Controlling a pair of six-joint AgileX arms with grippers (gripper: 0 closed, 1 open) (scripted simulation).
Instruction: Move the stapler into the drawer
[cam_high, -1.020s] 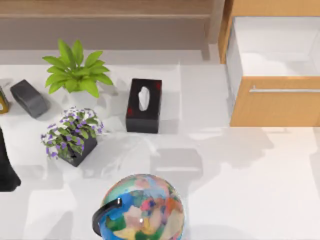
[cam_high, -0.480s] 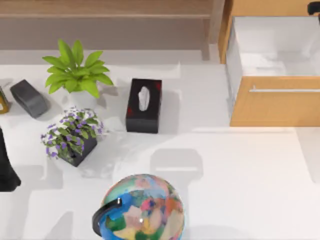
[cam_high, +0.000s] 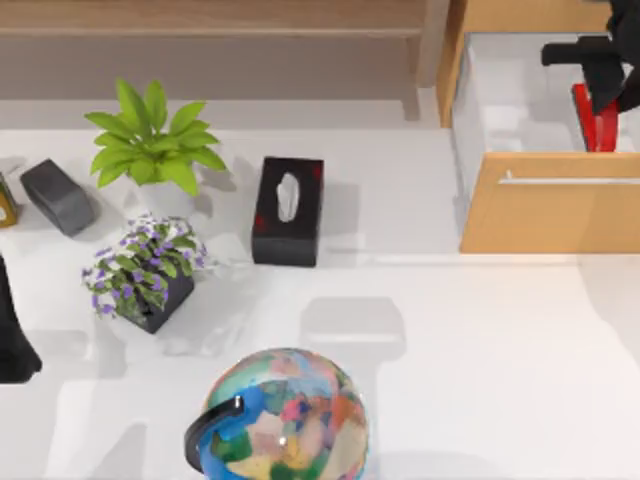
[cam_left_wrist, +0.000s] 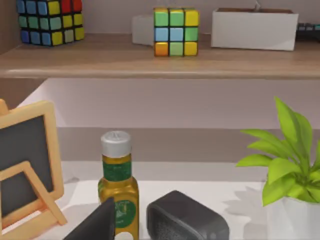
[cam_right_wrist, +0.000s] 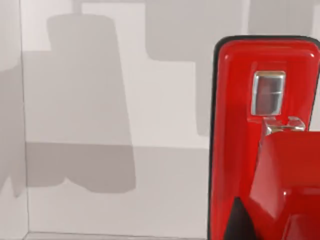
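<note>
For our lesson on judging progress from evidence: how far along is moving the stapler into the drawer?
Done: the drawer stands open, and the red stapler is already over its white inside. In hand: the right gripper holds the stapler there; the right wrist view shows it against the white floor. Left: let go and withdraw. The left arm sits parked at the table's left edge.

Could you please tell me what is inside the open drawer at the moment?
Inside the drawer, over its white floor, is the red stapler, with the right gripper above it. The gripper covers part of the stapler.
</note>
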